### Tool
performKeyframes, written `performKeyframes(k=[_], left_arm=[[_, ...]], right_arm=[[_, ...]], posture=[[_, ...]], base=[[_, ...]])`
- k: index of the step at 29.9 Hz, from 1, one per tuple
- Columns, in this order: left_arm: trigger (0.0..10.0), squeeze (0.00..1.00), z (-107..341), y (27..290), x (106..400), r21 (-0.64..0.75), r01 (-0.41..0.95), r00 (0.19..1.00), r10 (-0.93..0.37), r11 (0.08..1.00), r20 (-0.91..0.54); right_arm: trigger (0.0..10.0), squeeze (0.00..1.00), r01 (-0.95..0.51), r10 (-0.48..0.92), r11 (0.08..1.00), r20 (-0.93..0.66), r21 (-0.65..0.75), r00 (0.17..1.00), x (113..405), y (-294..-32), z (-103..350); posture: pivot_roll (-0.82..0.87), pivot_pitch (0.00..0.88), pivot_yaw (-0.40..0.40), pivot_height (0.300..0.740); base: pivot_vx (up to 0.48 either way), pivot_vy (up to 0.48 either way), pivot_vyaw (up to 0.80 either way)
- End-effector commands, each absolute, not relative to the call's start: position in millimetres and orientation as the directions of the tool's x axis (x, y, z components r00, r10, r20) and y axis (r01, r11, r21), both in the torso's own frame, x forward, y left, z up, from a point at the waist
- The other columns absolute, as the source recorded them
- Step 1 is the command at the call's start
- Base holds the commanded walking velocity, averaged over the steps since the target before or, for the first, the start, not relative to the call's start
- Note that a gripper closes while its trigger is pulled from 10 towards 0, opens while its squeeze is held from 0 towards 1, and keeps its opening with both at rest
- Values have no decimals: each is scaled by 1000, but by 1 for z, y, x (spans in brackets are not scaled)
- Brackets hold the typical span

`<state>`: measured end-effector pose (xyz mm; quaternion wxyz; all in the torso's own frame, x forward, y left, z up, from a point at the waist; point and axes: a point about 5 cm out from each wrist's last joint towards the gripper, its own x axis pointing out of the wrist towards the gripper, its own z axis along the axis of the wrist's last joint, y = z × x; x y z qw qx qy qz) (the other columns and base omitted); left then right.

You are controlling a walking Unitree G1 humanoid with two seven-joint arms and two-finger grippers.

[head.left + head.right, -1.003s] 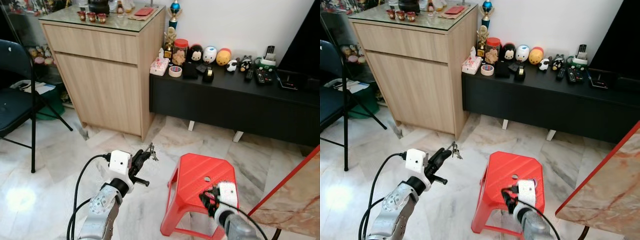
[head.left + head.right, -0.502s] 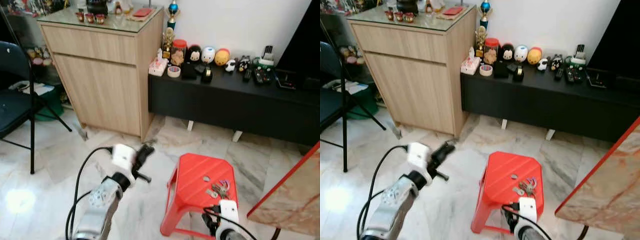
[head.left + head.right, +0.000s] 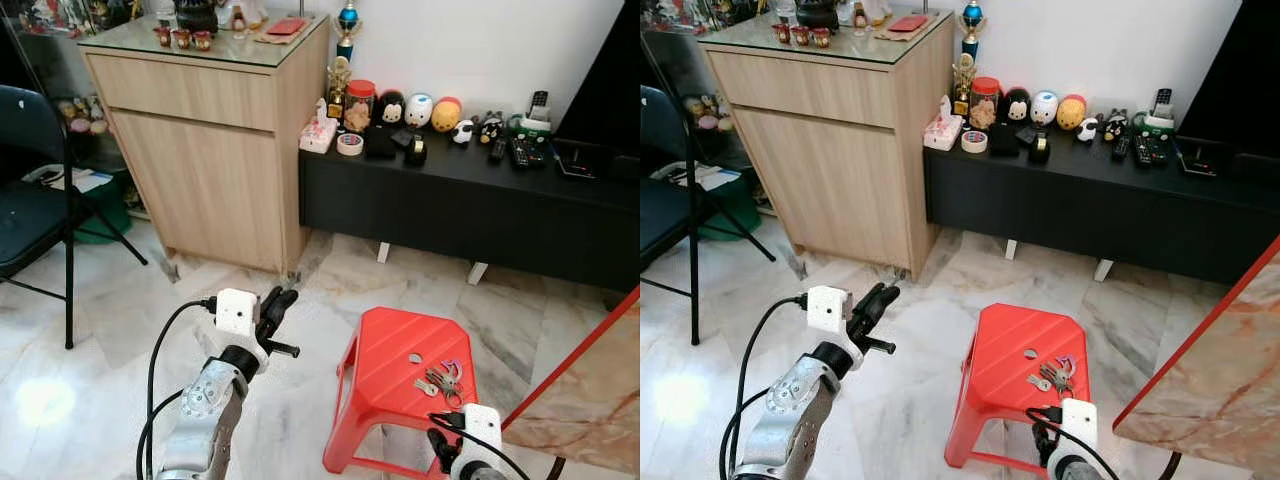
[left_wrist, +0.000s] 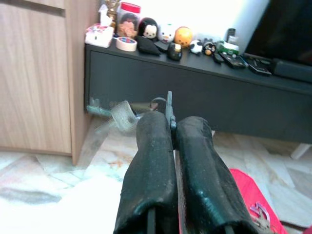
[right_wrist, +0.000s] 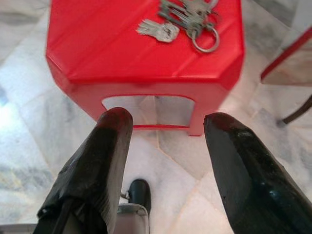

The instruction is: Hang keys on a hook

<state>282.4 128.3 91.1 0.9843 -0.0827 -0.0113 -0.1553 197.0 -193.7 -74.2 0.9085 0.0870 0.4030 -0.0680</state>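
The left gripper (image 4: pixel 171 127) pinches a key (image 4: pixel 168 108), raised toward the cabinet (image 3: pixel 215 140). More keys (image 3: pixel 441 379) lie near the stool's (image 3: pixel 385 375) right edge. The right gripper (image 5: pixel 168 129), fingers spread wide, hangs beside the stool.

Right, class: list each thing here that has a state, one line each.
Left gripper: shut on held keys.
Right gripper: open, empty.
Loose keys: lying on stool.
Stool: upright.
Drawer: shut.
Jar: lid on.
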Motion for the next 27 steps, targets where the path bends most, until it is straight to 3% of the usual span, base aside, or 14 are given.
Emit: performKeyframes(k=[1, 15, 22, 27], left_arm=[[10000, 0, 89, 130, 281, -189, 269, 963, -266, 944, 42], [10000, 0, 84, 142, 281, -187, 213, 977, -213, 959, 24], [10000, 0, 86, 138, 284, -172, 225, 974, -222, 959, 34], [10000, 0, 88, 138, 286, -165, 228, 974, -224, 960, 41]], right_arm=[[10000, 0, 233, -84, 969, -763, 88, 641, 191, -200, -77], [10000, 0, 258, -96, 962, -781, 86, 617, 188, -204, -79], [10000, 0, 342, -131, 938, -847, 63, 515, 167, -211, -89], [10000, 0, 342, -133, 938, -854, 56, 504, 160, -213, -91]], posture=[[4, 0, -72, 740], [5, 0, -68, 740], [5, 0, -63, 740], [7, 0, -63, 740]], base=[[0, 0, 0], [0, 0, 0], [0, 0, 0], [0, 0, 0]])
